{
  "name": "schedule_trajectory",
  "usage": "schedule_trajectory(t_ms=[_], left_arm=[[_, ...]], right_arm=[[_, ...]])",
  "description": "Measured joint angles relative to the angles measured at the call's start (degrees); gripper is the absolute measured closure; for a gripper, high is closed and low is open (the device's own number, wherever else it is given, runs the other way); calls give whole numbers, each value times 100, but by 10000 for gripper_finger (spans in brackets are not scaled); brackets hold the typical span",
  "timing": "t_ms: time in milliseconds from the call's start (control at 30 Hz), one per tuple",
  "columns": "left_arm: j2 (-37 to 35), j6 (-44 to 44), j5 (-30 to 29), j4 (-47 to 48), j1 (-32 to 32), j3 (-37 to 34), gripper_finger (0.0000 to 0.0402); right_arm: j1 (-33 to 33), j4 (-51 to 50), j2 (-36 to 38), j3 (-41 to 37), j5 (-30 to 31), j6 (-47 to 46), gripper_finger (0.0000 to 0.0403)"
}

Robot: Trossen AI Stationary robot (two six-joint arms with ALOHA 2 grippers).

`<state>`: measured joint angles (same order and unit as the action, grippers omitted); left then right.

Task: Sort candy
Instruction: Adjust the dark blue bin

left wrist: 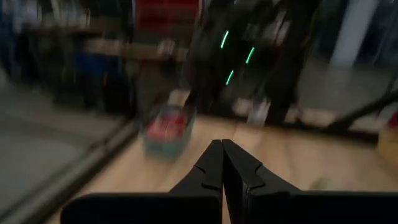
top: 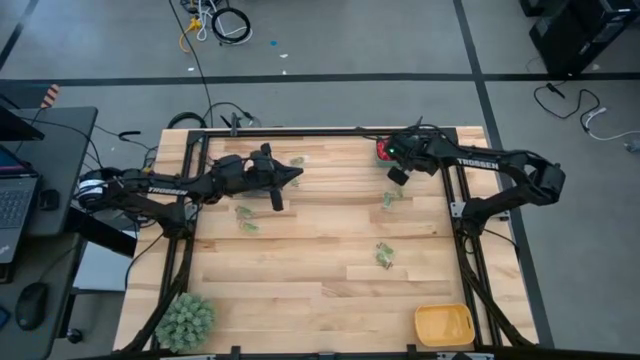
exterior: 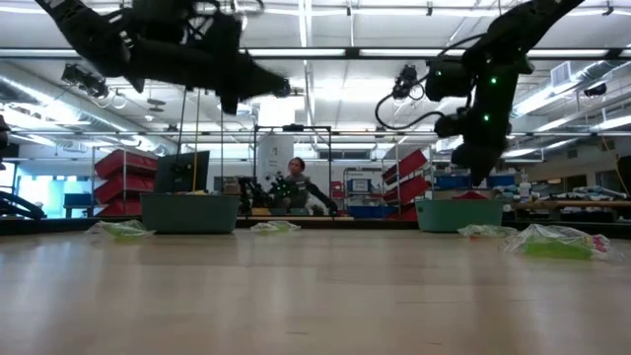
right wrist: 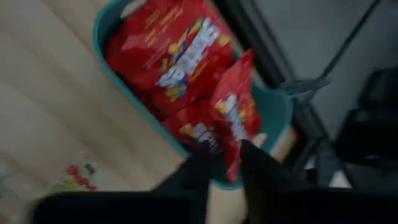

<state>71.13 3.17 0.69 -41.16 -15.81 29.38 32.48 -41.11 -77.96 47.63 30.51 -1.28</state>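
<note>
The right gripper [right wrist: 225,163] is slightly open above a shiny red candy packet [right wrist: 233,118] in the teal plastic bin [right wrist: 277,115]; the left jaws are clenched and empty.

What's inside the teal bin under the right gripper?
The teal bin holds red candy packets, piled together. Nothing is between the right gripper's fingers above it. The packets cover whatever lies beneath them.

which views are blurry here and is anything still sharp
Left wrist view: motion-smeared, the teal bin of red packets and the room are streaks, only the left gripper is crisp. Right wrist view: soft, though the red candy packets remain readable. High and low views: sharp.
</note>
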Motion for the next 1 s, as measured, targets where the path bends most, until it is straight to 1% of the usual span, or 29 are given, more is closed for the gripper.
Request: schedule_trajectory(t_ms=[33,67,100,167,233,333,400,500,567,633,700,900,1000], left_arm=[[1,24,-12,439,-58,94,400],[4,25,-30,913,-105,204,400],[4,8,-40,1440,-140,339,400],[4,-143,33,2507,-167,627,400],[4,-336,41,3787,-169,908,400],[7,-398,-316,5721,-173,1246,401],[13,-242,-570,6661,-179,1352,401],[49,149,-602,7622,-196,1345,401],[114,441,-732,7804,-243,1320,401],[182,645,-1095,7862,-361,1252,401],[260,748,-1310,7810,-524,1240,401],[570,525,-1350,7668,-1106,1238,401],[671,412,-1353,7284,-1435,1238,401]], right_arm=[[49,23,-21,-38,-131,-2,366],[82,82,-43,-70,-246,15,384],[103,128,-67,-84,-317,20,389],[91,212,-76,-88,-427,22,388],[28,286,-8,-88,-513,73,394],[-95,335,211,-86,-544,112,400],[-157,335,364,-86,-665,95,400],[-265,340,601,-82,-902,-8,402],[-359,337,713,-82,-965,-55,402],[-460,337,816,-82,-972,-68,402],[-552,337,905,-82,-973,-116,402],[-733,305,1042,-82,-1214,-201,403],[-777,294,1069,-82,-1219,-201,403]])
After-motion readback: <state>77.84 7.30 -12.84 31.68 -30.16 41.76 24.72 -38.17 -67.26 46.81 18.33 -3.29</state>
